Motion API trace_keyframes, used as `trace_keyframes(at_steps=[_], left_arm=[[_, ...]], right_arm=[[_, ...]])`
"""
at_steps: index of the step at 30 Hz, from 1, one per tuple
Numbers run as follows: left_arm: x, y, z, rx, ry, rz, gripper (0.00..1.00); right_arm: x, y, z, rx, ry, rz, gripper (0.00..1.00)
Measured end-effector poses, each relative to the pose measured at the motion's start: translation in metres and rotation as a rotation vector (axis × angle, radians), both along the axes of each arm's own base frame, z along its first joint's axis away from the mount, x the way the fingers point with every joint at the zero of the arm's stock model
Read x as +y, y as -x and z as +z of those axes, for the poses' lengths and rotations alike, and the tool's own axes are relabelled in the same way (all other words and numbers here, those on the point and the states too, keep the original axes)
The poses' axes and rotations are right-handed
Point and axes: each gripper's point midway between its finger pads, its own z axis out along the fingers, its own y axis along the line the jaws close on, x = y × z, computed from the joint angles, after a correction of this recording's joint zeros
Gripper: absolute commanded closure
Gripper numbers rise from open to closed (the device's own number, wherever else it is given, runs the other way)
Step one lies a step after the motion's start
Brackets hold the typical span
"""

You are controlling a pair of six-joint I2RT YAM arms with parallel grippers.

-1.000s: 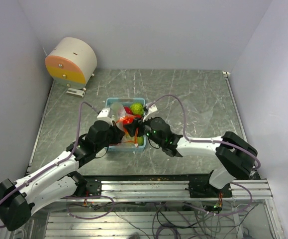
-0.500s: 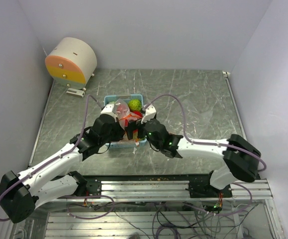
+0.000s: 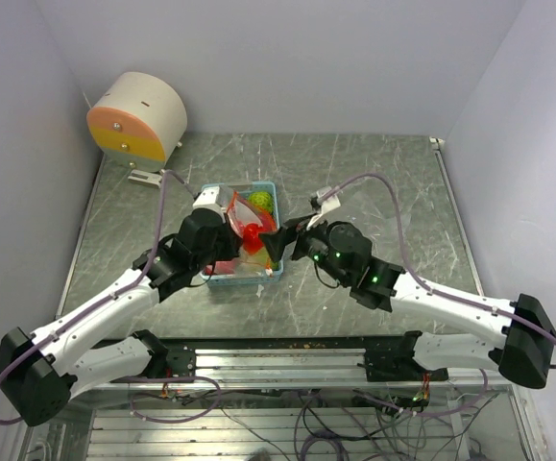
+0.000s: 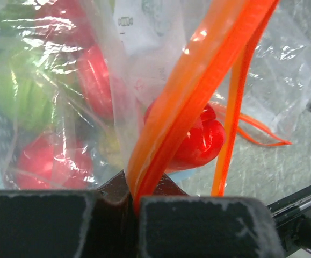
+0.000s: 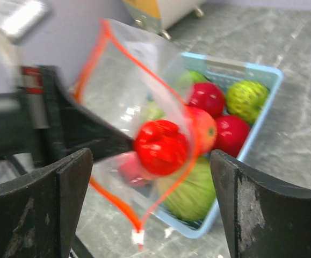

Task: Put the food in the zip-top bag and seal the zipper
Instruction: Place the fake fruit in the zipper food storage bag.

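Left gripper (image 4: 135,200) is pinched tight on the zipper (image 4: 198,91), so we've got the zip-top bag (image 3: 240,209) held up over the blue basket (image 3: 210,279), mid-frame in the top view. Right gripper (image 5: 150,177) is spread wide with nothing in it, just right of the bag. A red fruit (image 5: 160,148) looks like it's inside the bag, though the plastic blurs it. Other fruits (image 5: 245,99) sit in the basket.

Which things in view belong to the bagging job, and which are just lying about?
Job: zip-top bag; zipper, pinched in the left claw; red fruit at the bag's mouth; other fruits; right claw, open.
Lying about: light blue basket holding the other fruits; white-and-orange drum, back left.
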Motion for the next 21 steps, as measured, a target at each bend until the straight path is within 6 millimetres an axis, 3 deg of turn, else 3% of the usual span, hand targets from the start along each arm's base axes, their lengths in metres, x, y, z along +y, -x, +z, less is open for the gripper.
trace_keyframes(at_steps=[5,7,10,15,21], left_arm=[[0.0,0.0,0.021,-0.036,0.029,-0.002,0.93],[0.002,0.002,0.024,-0.04,0.033,-0.002,0.93],[0.004,0.005,0.027,-0.045,0.037,-0.002,0.93],[0.008,0.009,0.032,-0.054,0.044,-0.001,0.93],[0.012,0.012,0.034,-0.054,0.042,0.002,0.93]], right_arm=[[-0.034,-0.035,-0.039,0.117,0.019,-0.094,0.37],[-0.044,-0.043,-0.058,0.17,0.011,-0.101,0.41],[-0.037,-0.044,-0.074,0.224,-0.003,-0.045,0.47],[-0.011,-0.03,-0.064,0.212,-0.064,0.113,0.52],[-0.013,-0.016,-0.04,0.141,-0.145,0.175,0.49]])
